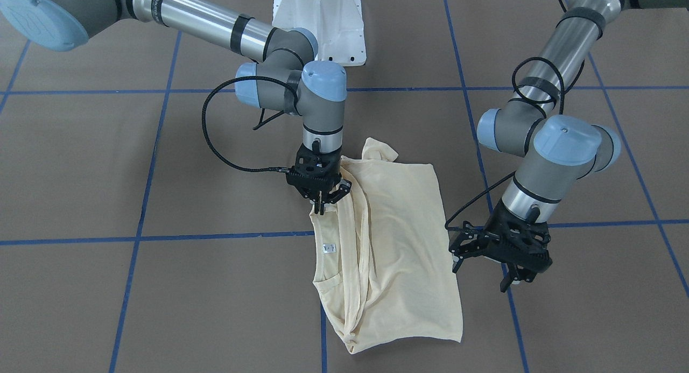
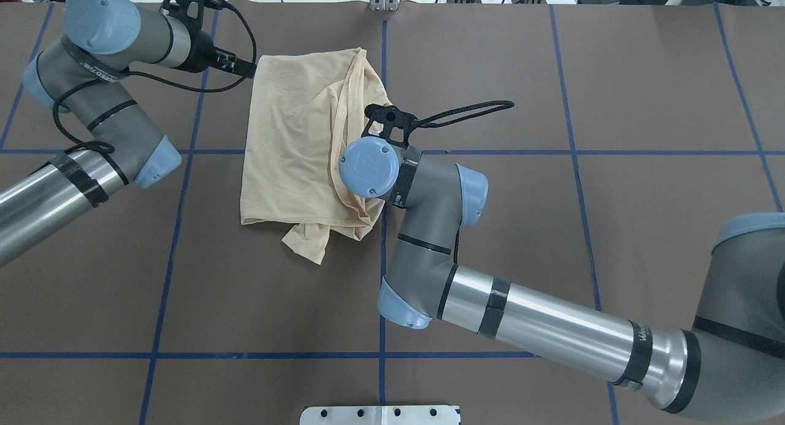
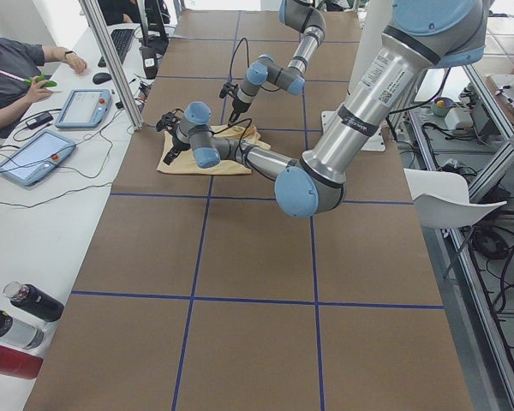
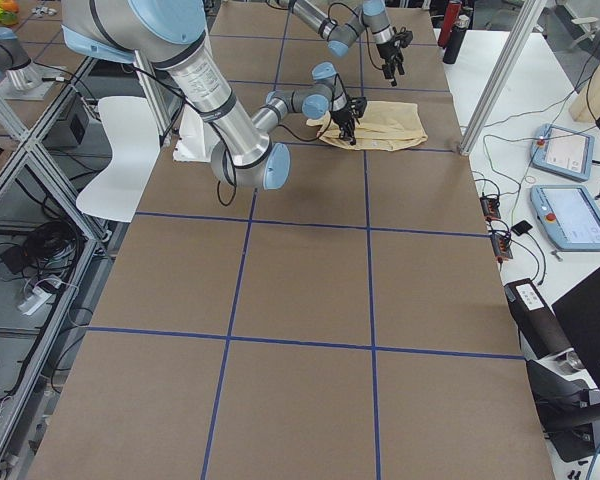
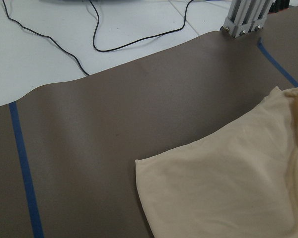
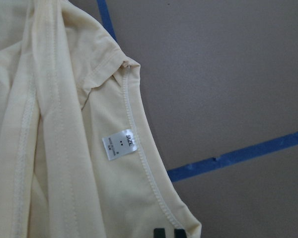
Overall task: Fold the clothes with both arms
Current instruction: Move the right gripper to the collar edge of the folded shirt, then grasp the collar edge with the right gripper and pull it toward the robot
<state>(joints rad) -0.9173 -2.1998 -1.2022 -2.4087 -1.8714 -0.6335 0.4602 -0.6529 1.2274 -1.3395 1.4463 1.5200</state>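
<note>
The cream-yellow T-shirt (image 1: 398, 238) lies partly folded on the brown table, plain side up, with a sleeve bunched along one edge. Its white neck label (image 1: 329, 248) shows beside the collar, and again in the right wrist view (image 6: 120, 147). My right gripper (image 1: 322, 203) points down, shut on the shirt's edge near the collar; in the overhead view its wrist hides it. My left gripper (image 1: 482, 273) hovers open just off the opposite side of the shirt (image 2: 294, 143), near a far corner (image 5: 228, 183), holding nothing.
Blue tape lines (image 1: 215, 236) grid the table. The white pedestal base (image 1: 323, 23) stands at the robot's side. An aluminium post (image 5: 243, 15) rises at the table's far edge. A person (image 3: 8, 77) sits at a side desk with tablets (image 3: 34, 154); bottles (image 3: 17, 317) lie there.
</note>
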